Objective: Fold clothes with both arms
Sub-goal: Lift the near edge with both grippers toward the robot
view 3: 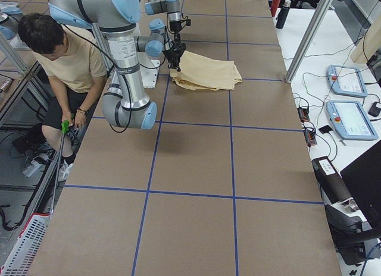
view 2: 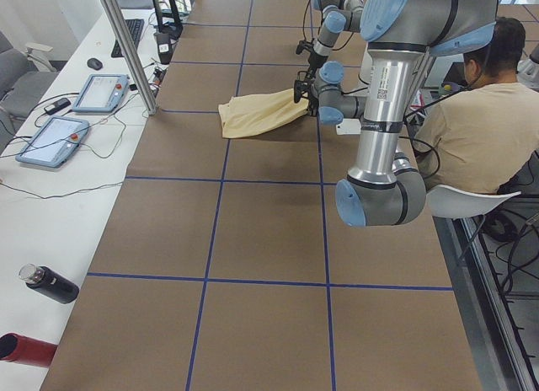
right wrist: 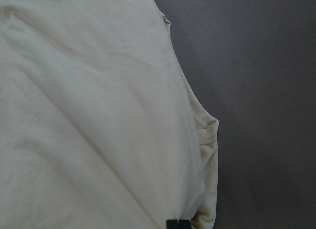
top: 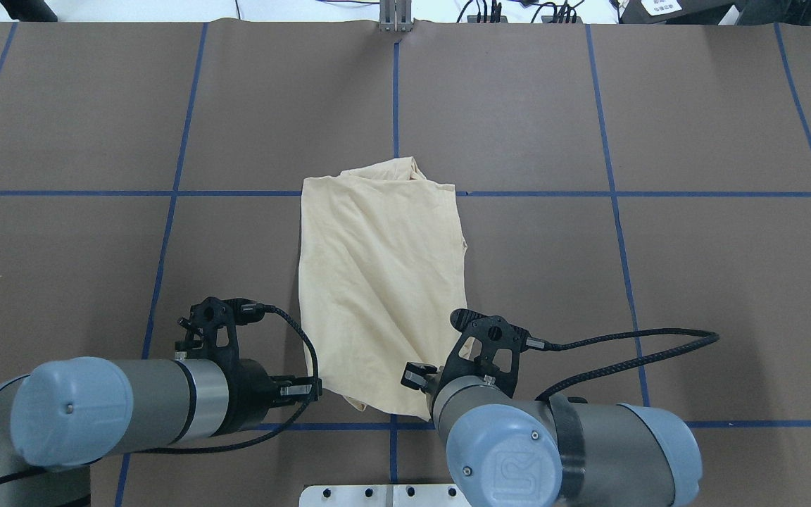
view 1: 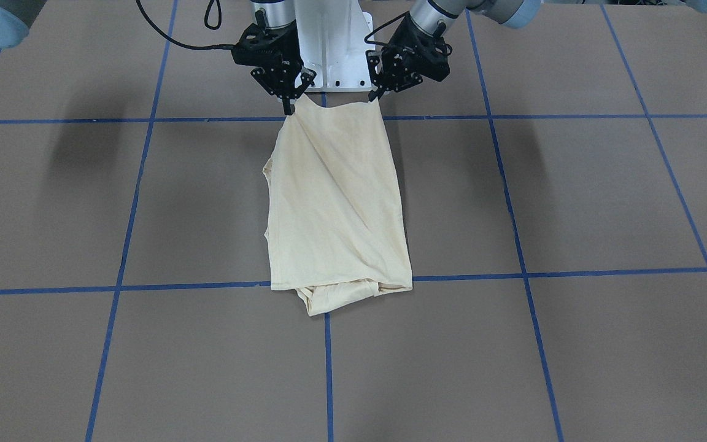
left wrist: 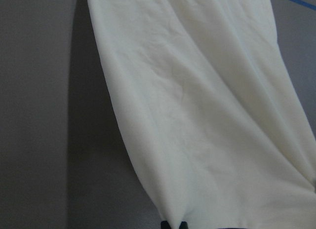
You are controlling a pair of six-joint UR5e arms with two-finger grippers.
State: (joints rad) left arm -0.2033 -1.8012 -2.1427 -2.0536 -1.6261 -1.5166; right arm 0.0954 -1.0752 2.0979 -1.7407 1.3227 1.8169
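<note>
We hold the cream T-shirt (view 1: pixel 336 202) by its raised edge, six o'clock from overhead; the left gripper (view 1: pixel 373 94) and right gripper (view 1: pixel 289 105) each clamp a corner, probably to fold toward twelve o'clock; the rest lies mid-table (view 1: pixel 574 196).

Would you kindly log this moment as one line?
pale cream-yellow shirt: robot-side edge lifted, far end on brown table | black left gripper: shut on corner | black right gripper: shut on other corner

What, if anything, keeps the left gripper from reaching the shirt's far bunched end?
Likely yes: nothing stands between. But the left gripper is shut on the near corner of the shirt, so it would drag that corner along or must let go first.
</note>
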